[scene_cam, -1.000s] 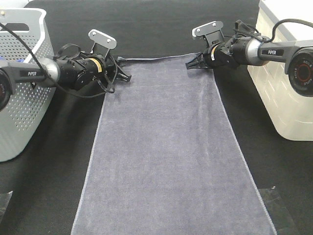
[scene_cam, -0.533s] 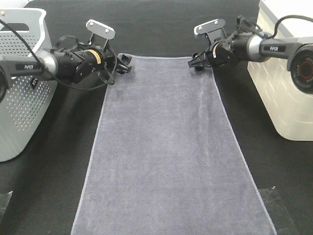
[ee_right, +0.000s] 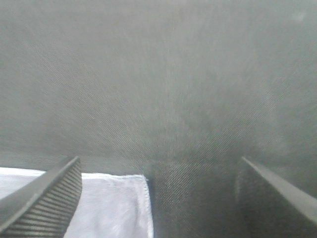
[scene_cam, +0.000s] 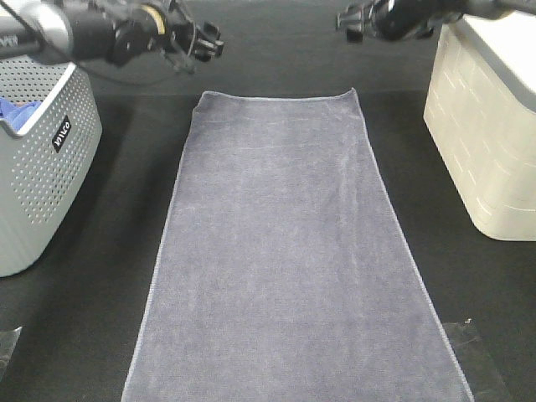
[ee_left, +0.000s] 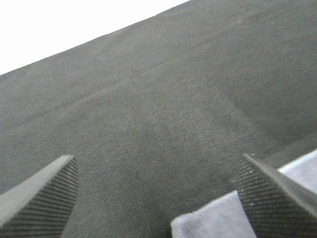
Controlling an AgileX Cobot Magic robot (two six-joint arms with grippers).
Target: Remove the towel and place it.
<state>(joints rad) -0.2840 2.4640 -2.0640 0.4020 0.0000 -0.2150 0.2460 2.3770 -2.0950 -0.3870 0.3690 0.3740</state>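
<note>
Sitting far left: perforated grey plastic basket point(scene_cam: 38, 176), a scrap of bright blue cloth point(scene_cam: 15, 111) showing inside.

Hovering just beyond it, raised above the black cloth-covered table point(scene_cam: 92, 318): left gripper point(scene_cam: 201, 43), jaws spread wide, pinching nothing. In its wrist view, mostly bare black cloth lying between the ribbed fingers point(ee_left: 47, 191), a towel corner showing at the bottom.

Lying flat just below and beside that gripper, apart from both jaws: large rectangular grey-lavender terry towel point(scene_cam: 289, 251), far left corner point(ee_left: 208, 218) closest, stretching away down the table between the two arms.

Hanging beyond the towel's far right corner point(ee_right: 124, 198): right gripper point(scene_cam: 360, 21), likewise spread and empty, nothing touching.

Standing beside that arm: cream ribbed plastic bin point(scene_cam: 481, 134).

Risking, if placement is judged unfinished: closing on table cloth instead of hem, given corners sitting off-centre between the jaws; bunching the black covering; dragging one corner alone and skewing the towel.
</note>
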